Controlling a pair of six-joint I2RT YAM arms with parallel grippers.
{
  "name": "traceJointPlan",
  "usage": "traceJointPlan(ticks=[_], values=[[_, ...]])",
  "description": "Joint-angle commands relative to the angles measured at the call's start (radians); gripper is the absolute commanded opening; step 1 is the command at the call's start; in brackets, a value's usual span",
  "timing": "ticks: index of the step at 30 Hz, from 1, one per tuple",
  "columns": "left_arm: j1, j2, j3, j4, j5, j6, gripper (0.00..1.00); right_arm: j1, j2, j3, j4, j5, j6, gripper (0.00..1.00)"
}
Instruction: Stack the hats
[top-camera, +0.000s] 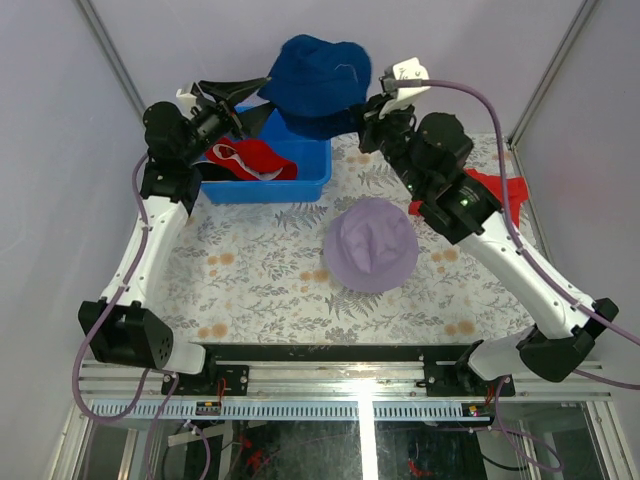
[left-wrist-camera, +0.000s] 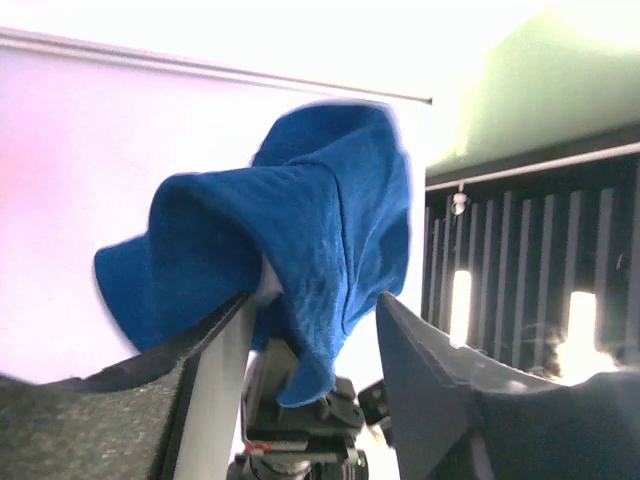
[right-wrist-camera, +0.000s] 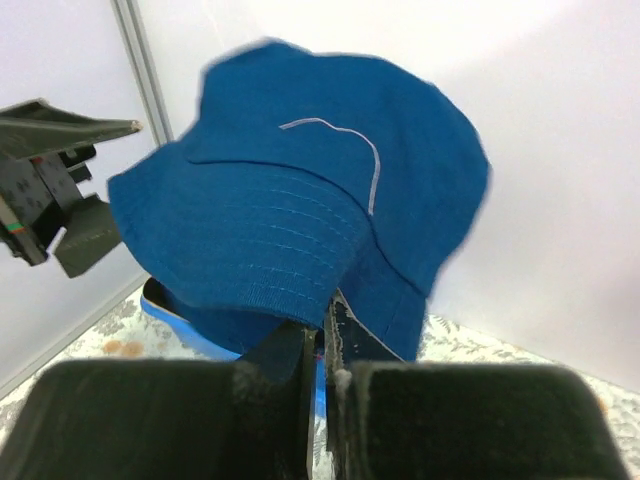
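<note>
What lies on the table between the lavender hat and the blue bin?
Nothing; only bare flowered tablecloth separates the lavender hat from the blue bin, seen in the top view.

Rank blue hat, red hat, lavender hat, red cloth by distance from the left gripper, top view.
1. Blue hat: right at the left gripper, back middle.
2. Red hat: in the bin, just nearer the arm bases.
3. Lavender hat: table centre.
4. Red cloth: far right edge.
</note>
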Motion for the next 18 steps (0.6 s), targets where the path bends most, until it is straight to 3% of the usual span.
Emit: traceJointPlan(ticks=[1, 2, 3, 11, 18], values=[[0.031, 0.044, 0.067, 0.113, 0.07, 0.025, 0.59, -0.004, -0.023, 0.149, -0.085, 0.039, -0.073, 0.0], [0.038, 0.047, 0.081, 0.1, 0.079, 0.037, 0.86, -0.004, -0.007, 0.176, -0.107, 0.047, -0.081, 0.0], [0.046, 0.047, 0.092, 0.09, 0.086, 0.043, 0.99, -0.004, 0.007, 0.2, -0.127, 0.057, -0.092, 0.0], [0.055, 0.002, 0.084, 0.082, 0.131, 0.047, 1.0, -0.003, 0.118, 0.373, -0.271, 0.071, -0.162, 0.0], [0.014, -0.011, 0.05, 0.093, 0.158, 0.072, 1.0, -0.004, 0.13, 0.333, -0.251, 0.097, -0.176, 0.0]])
